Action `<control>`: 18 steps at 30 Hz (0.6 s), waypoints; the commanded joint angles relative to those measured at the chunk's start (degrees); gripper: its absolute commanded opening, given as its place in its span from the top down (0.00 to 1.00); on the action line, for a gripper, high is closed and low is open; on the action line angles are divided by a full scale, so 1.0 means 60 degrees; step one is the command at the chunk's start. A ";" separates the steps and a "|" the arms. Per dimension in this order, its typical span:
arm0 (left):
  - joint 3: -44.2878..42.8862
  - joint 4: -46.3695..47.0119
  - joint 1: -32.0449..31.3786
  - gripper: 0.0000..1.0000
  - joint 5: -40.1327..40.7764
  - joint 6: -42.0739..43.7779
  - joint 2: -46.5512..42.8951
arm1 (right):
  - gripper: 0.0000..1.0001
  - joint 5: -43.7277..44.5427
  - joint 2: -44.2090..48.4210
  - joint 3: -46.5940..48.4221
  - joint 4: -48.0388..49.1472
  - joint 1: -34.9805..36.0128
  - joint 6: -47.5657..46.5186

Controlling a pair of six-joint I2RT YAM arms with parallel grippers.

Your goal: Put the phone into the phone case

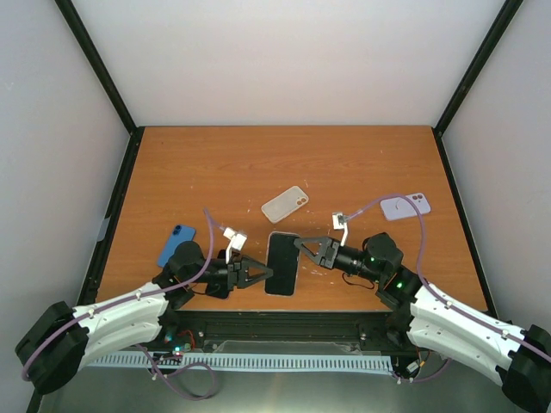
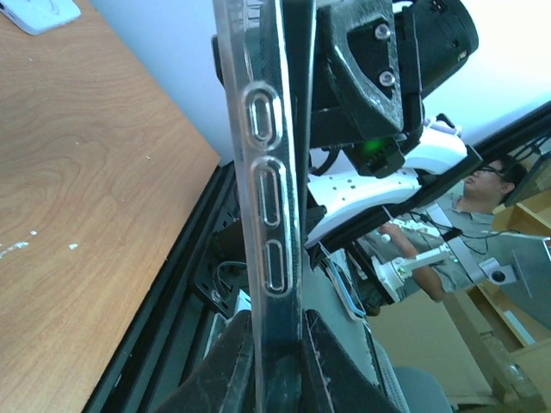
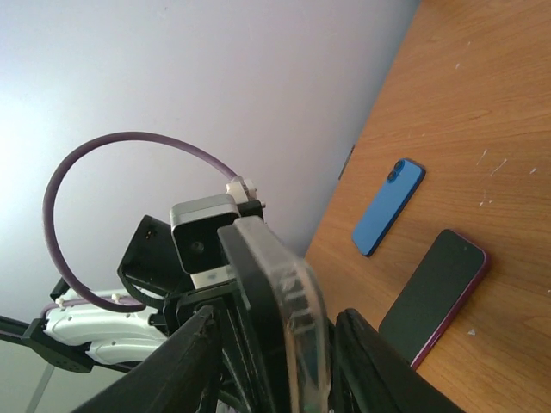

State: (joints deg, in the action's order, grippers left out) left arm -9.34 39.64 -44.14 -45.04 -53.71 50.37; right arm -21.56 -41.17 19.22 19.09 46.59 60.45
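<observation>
Nearby: blue phone (image 1: pixel 176 244) left, spare case (image 1: pixel 285 204) behind, lilac phone (image 1: pixel 405 206) right; dark phone (image 3: pixel 435 292) flat on the bench (image 1: pixel 258 163).
Blocking: each end effector faces the other across the held pair.
Surface: brown wood, white flecks.
Room: pale walls, black posts (image 1: pixel 99 64).
Task pair: phone (image 1: pixel 282 262) lying in clear case (image 2: pixel 263 215), held level above the near middle.
Left end effector (image 1: pixel 269 274): clamped on the pair's edge.
Right end effector (image 1: pixel 300 244): fingers parted astride the far edge, seemingly not pinching.
</observation>
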 commanded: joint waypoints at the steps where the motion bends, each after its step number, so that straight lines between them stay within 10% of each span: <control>1: -0.0180 0.0858 0.0000 0.88 -0.0579 0.0259 -0.0071 | 0.65 -0.0112 -0.0026 0.0158 0.0344 0.0028 -0.0107; 11: -0.0098 0.0762 -0.0011 0.87 -0.0459 0.0158 -0.0260 | 0.88 -0.0339 -0.0033 0.0099 0.0504 0.0021 -0.0262; 18: -0.0257 -0.0110 -0.0002 0.65 0.0323 0.0131 -0.0700 | 0.97 -0.0511 0.0200 -0.0110 0.0504 0.0028 -0.0505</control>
State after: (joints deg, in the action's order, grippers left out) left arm -9.04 39.86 -44.14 -46.33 -54.02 48.69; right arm -23.38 -41.56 19.09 20.12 46.59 58.65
